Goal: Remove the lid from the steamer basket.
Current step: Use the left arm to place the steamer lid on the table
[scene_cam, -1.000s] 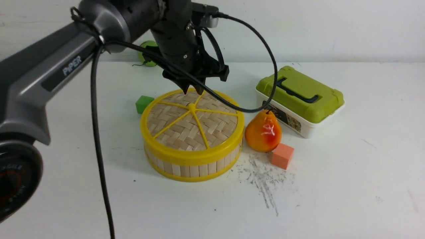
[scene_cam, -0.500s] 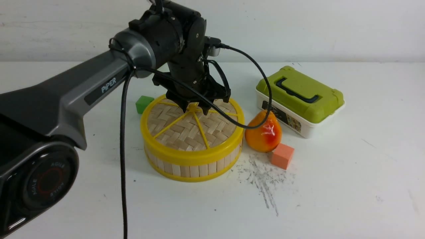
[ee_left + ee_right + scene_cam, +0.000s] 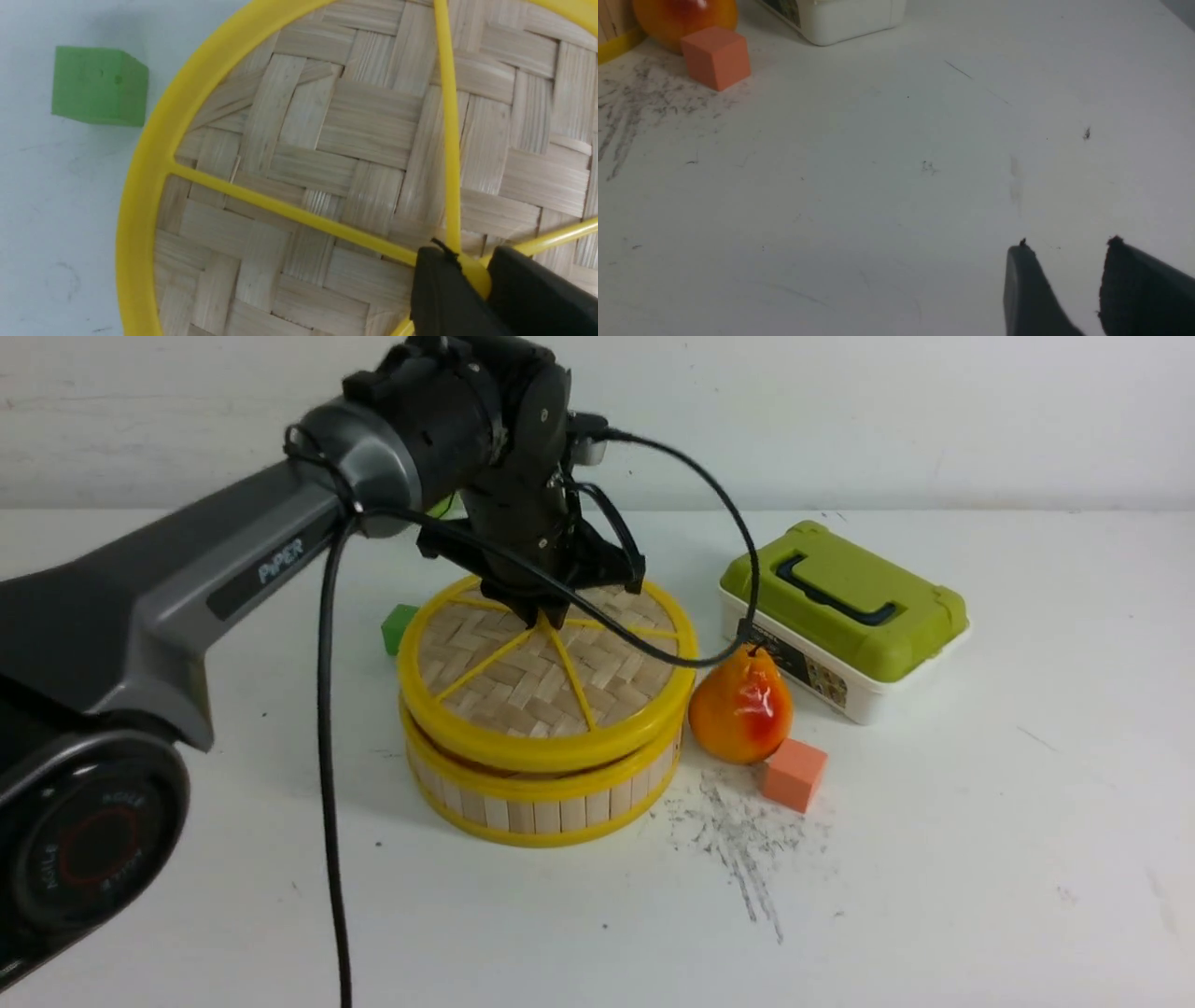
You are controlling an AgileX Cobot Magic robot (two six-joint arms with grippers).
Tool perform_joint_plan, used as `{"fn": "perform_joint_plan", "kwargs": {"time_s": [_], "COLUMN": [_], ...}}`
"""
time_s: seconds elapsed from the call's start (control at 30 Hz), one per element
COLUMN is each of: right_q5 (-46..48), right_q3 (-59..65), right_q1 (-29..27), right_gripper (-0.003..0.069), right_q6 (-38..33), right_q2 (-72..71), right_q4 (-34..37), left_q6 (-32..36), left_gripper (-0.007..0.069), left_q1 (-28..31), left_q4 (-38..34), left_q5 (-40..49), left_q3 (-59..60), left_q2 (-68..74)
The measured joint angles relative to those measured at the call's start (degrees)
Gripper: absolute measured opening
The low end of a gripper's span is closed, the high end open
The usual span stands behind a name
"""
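The lid (image 3: 523, 686), a woven bamboo disc with a yellow rim and yellow spokes, hangs a little above the steamer basket (image 3: 541, 798), with a dark gap showing between the two rims. My left gripper (image 3: 543, 614) is shut on the lid's small yellow knob. In the left wrist view the black fingers (image 3: 444, 289) pinch that knob (image 3: 475, 276) from both sides on the lid (image 3: 327, 140). My right gripper (image 3: 1066, 247) hovers open over bare table, holding nothing; it does not show in the front view.
An orange-red pear (image 3: 742, 705) stands just right of the basket, with an orange cube (image 3: 794, 773) in front of it. A white box with a green lid (image 3: 845, 616) is at the back right. A green cube (image 3: 399, 627) lies behind the basket's left side.
The left gripper came down onto the knob, closed on it and rose, lifting the lid off the basket's rim. The right gripper's earlier state is not shown.
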Motion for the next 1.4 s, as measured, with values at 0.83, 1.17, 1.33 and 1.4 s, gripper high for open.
{"fn": "perform_joint_plan", "kwargs": {"time_s": [0.83,1.17,1.33,1.4], "right_q5": [0.0,0.0,0.0,0.0], "right_q3": [0.0,0.0,0.0,0.0], "right_q1": [0.0,0.0,0.0,0.0], "right_gripper": [0.024,0.024,0.024,0.024], "right_q6": [0.0,0.0,0.0,0.0], "right_q2": [0.0,0.0,0.0,0.0], "right_q4": [0.0,0.0,0.0,0.0], "left_q6": [-3.56,-4.54,-4.54,-4.54], "left_gripper": [0.0104,0.0104,0.0104,0.0119], "left_q1": [27.19,27.36,27.36,27.36], "left_q4": [2.56,2.51,2.62,2.47], "left_q5": [-25.82,-31.94,-33.06,-33.06], "left_q3": [45.25,45.77,45.66,45.66], "left_q2": [-21.85,-12.81,-11.61,-11.61]}}
